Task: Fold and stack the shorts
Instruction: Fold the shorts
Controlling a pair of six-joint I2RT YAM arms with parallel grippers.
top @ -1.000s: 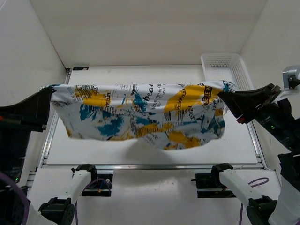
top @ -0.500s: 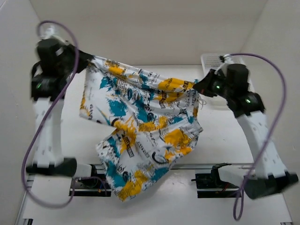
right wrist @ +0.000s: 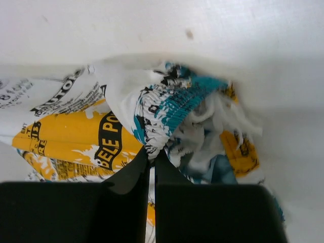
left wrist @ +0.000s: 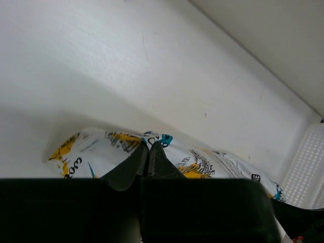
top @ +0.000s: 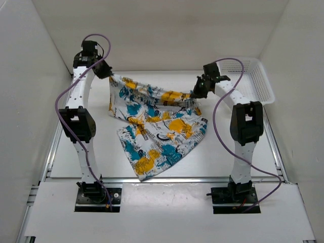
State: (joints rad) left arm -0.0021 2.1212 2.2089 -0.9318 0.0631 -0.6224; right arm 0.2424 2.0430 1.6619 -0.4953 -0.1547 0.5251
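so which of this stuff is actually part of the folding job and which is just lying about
Job:
- shorts, partly lifted
- left tool, shut on the shorts
- right tool, shut on the shorts

Lying about:
- basket, far right, untouched

The shorts (top: 162,134) are soft, matt printed cloth, gathered and crinkled at the waistband, the table (top: 91,152) is smooth matt white, and the basket (top: 263,83) is perforated white plastic.

The left gripper (top: 108,74) and right gripper (top: 195,95) each pinch the shorts (top: 159,129). Their lower half lies spread on the table (top: 243,152).
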